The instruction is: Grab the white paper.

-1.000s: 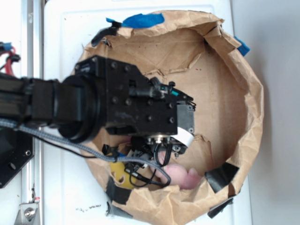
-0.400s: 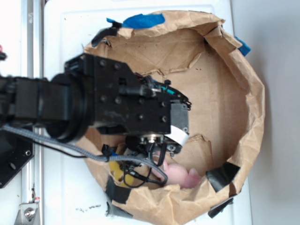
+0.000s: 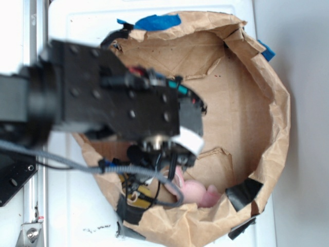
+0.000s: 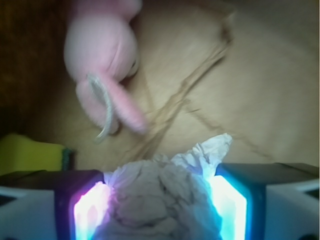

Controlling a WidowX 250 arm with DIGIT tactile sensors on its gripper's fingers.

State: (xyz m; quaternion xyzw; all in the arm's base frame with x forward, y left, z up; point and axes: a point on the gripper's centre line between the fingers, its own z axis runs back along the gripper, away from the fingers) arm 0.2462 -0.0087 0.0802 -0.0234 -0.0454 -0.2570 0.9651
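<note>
A: Where does the white paper (image 4: 162, 200) sit?

B: In the wrist view it fills the gap between the two fingers (image 4: 231, 200) of the tool (image 4: 160, 202). The crumpled wad touches both lit inner faces, pressed between them, with one pointed, wrinkled corner sticking up past the right finger. So the tool grips the white paper.

A: And the exterior view?

B: There the wad cannot be seen. The black arm (image 3: 103, 103) reaches in from the left over the brown paper bowl (image 3: 267, 118), and its blurred body covers the spot below. The tool (image 3: 164, 159) points down near the bowl's lower edge.

A: What else lies inside the bowl?

B: A pink toy rabbit (image 4: 102, 70) lies on the brown floor beyond the wad, apart from it, with a pale loop across its body. In the exterior view the rabbit (image 3: 198, 193) shows just beside the tool's tip, against the bowl's lower wall. A yellow object (image 4: 30, 152) sits at the left edge of the wrist view, near the left finger; its shape is too cut off to name.

A: And around the bowl?

B: Blue tape (image 3: 157, 21) holds the rim at the top, black tape (image 3: 244, 191) at the lower right. The bowl rests on a white table (image 3: 72, 25).
</note>
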